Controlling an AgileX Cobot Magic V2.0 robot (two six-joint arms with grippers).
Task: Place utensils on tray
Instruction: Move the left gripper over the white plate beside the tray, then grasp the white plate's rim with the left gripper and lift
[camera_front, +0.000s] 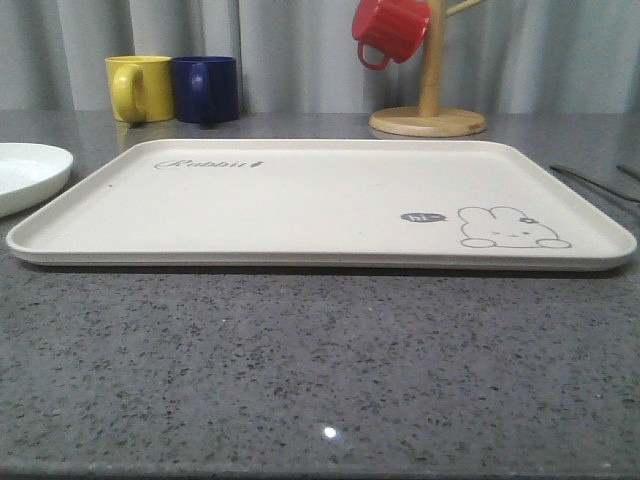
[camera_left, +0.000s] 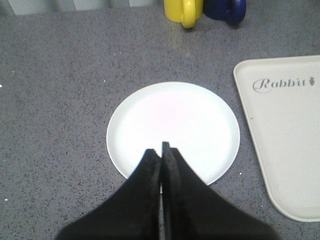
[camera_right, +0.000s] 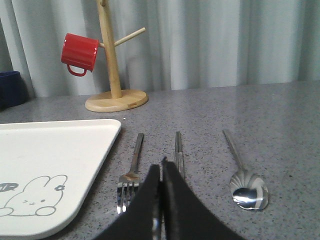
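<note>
Your right gripper (camera_right: 161, 167) is pinched closed on nothing, right above the cutlery. In the right wrist view the fork (camera_right: 131, 172) sits lower centre-left, the knife (camera_right: 178, 152) dead centre just past the fingertips, the spoon (camera_right: 244, 172) lower right. All three lie side by side, long axes running away from the camera, on bare table to the right of the tray (camera_right: 97, 150). The tray is still bare. The right arm is much nearer. Your left gripper (camera_left: 161, 152) is closed too, empty, over the white plate (camera_left: 145, 115). The surface is flat grey speckled stone (camera_front: 320, 370); thin metal lying flat looks hard to pinch. Mug tree (camera_right: 112, 60) upper left, well apart.
</note>
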